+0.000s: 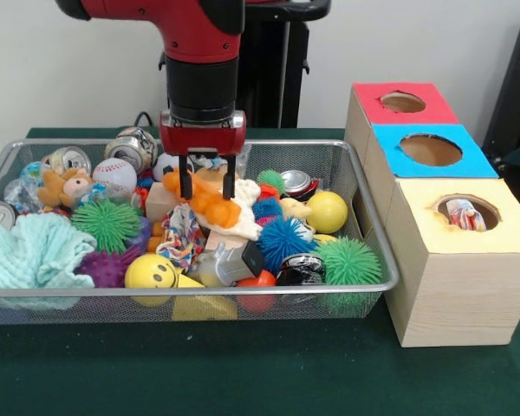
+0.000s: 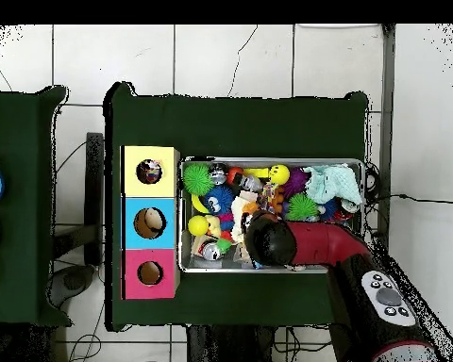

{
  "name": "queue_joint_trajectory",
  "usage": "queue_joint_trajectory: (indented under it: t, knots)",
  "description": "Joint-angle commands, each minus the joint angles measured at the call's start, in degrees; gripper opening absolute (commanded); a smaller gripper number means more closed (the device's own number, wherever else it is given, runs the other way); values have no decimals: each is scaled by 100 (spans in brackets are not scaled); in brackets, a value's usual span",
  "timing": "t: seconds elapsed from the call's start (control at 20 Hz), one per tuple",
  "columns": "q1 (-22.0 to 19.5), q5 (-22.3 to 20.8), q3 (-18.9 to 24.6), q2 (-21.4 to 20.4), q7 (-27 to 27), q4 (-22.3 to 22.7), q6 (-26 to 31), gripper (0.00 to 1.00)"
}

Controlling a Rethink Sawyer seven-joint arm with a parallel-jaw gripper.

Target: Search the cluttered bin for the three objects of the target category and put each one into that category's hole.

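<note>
Front view. Wide, shallow wire-mesh bin [image 1: 364, 217] with a metal rim sat on dark green table cloth [image 1: 243, 373], crammed with clutter. Red and black arm came down from above; gripper [image 1: 207, 185] hung over the middle of the heap, its two thin dark fingers [image 1: 185, 180] spread apart, tips just above a soft orange plush toy [image 1: 210, 206] and gripping nothing. Spotted one limp piece of dotted fabric [image 1: 182, 236], whitish with bright blotches, crumpled just in front of and below the plush, among the toys. Around it: spiky rubber balls in green [image 1: 109, 224], blue [image 1: 287, 240] and purple [image 1: 107, 268]; a smooth yellow smiley ball [image 1: 150, 272]; a stitched baseball [image 1: 113, 176]; dented shiny cans [image 1: 132, 146]; a fluffy teal towel [image 1: 30, 251] bunched at the bin's end away from the boxes. Beside the bin's other end stood three pale wooden boxes in a row, tops red, blue and yellow, each cut with a round hole. Hole in the yellow top [image 1: 466, 212], nearest the camera, showed a scrap of dotted fabric inside.

Overhead view. Same bin [image 2: 186, 267] seen as a rectangle, boxes touching or just beside one short end. Yellow-topped hole [image 2: 149, 172] held something mottled. Arm covered one corner of the bin; fingers hidden beneath the wrist here.
</note>
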Motion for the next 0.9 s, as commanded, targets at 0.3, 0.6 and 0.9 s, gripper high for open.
queue_joint_trajectory:
  t: [0.3,0.6,0.9]
  knots:
    - [-392,126,412,893,173,-560,2,100]
    - [-507,229,511,760,68,-513,325,100]
    - [-441,378,549,558,53,-490,645,100]
